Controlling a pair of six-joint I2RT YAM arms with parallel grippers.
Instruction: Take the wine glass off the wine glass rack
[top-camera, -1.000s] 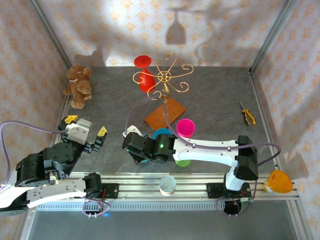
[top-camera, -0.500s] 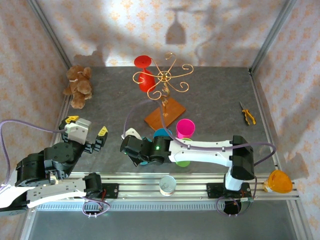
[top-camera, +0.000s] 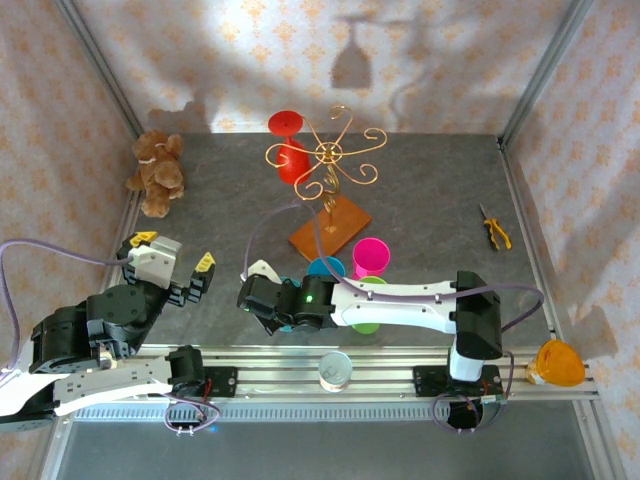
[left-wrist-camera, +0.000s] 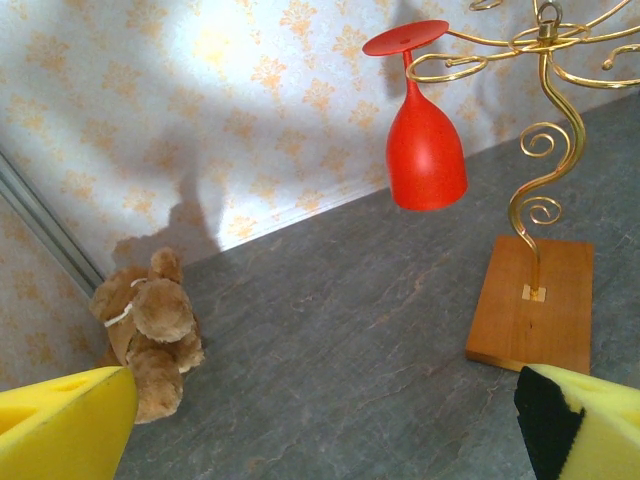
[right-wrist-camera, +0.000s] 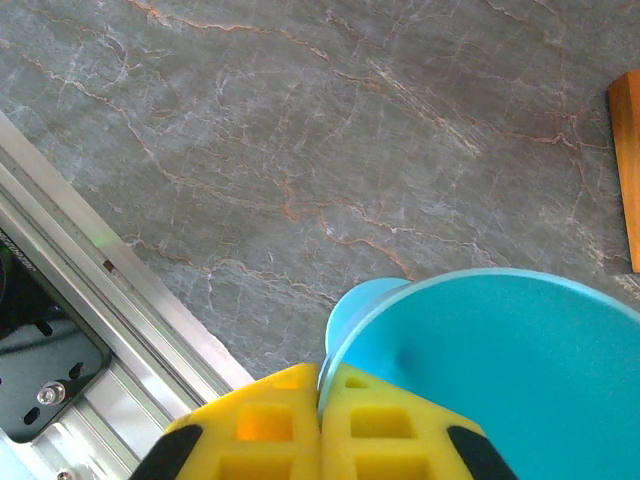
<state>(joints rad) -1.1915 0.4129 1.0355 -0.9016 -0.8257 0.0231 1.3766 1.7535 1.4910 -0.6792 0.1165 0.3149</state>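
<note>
A red wine glass (top-camera: 287, 160) hangs upside down by its foot from a curled arm of the gold wine glass rack (top-camera: 335, 155), which stands on a square wooden base (top-camera: 330, 225). The left wrist view shows the same red glass (left-wrist-camera: 425, 150) and rack (left-wrist-camera: 545, 110) ahead and to the right. My left gripper (left-wrist-camera: 325, 430) is open and holds nothing, high over the table at the near left (top-camera: 173, 250). My right gripper (right-wrist-camera: 320, 400) is shut on the rim of a blue wine glass (right-wrist-camera: 500, 370), just in front of the rack's base (top-camera: 325, 267).
A teddy bear (top-camera: 155, 172) sits at the far left. A pink glass (top-camera: 371, 255) and a green one (top-camera: 368, 322) stand beside the right arm. Pliers (top-camera: 494, 228) lie at the right. A metal can (top-camera: 336, 370) rests on the front rail, an orange object (top-camera: 558, 362) at its right end.
My right wrist has shifted slightly left and toward the near rail with the blue glass pinched. The left arm and red glass have not moved.
</note>
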